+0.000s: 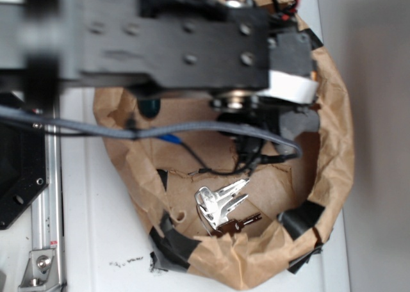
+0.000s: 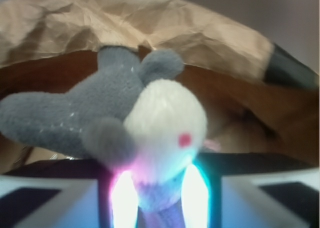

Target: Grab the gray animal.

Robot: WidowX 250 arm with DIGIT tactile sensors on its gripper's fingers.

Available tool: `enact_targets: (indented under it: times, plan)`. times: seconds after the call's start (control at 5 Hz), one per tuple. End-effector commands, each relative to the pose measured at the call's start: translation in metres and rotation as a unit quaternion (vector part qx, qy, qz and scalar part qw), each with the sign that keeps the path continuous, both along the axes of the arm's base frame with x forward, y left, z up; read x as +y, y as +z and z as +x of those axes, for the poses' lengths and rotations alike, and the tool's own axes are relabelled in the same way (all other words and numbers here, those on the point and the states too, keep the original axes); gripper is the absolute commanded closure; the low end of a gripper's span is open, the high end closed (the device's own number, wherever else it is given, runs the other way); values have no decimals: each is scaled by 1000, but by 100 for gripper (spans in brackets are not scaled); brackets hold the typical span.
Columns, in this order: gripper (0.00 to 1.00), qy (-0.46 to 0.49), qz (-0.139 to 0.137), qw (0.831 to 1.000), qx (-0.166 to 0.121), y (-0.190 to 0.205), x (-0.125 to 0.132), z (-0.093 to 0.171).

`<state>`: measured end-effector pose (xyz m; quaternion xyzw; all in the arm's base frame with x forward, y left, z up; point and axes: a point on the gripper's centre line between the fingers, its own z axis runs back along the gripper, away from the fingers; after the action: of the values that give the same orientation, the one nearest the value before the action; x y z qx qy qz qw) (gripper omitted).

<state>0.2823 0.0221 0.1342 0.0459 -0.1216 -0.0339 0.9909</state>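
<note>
The gray animal [image 2: 100, 113] fills the wrist view: a gray plush body, a cream face and a red eye. Its cream head sits squeezed between my two glowing fingers [image 2: 122, 198], so my gripper [image 2: 157, 188] is shut on it. In the exterior view the gripper [image 1: 256, 129] hangs under the black arm, inside the brown paper bowl [image 1: 333, 151]. A gray patch of the animal [image 1: 300, 121] shows just right of it. The rest of the plush is hidden by the arm.
Silver and brown keys [image 1: 223, 205] lie on the bowl floor toward the front. A dark green capsule [image 1: 151, 105] sits at the back left under the arm, with a small blue item [image 1: 170, 138] nearby. A gray cable [image 1: 192, 130] crosses the bowl. Black tape [image 1: 170, 237] patches the rim.
</note>
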Motion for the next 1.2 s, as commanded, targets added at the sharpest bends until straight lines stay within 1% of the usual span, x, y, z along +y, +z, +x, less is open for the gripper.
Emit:
enact_targets:
  times: [0.0,0.2,0.4,0.6,0.8,1.0]
  plan:
    - [60,128,33,989,64,54,-14,-19]
    - [100,156,-9,986,53,48,-14,-22]
    - [100,174,-17,984,36,46,-13,-22]
    - [100,175,-19,984,41,43,-13,-19]
    - [0,198,-16,977,73,24,-4,-15]
    - [0,283,-37,954,89,-3,12,-13]
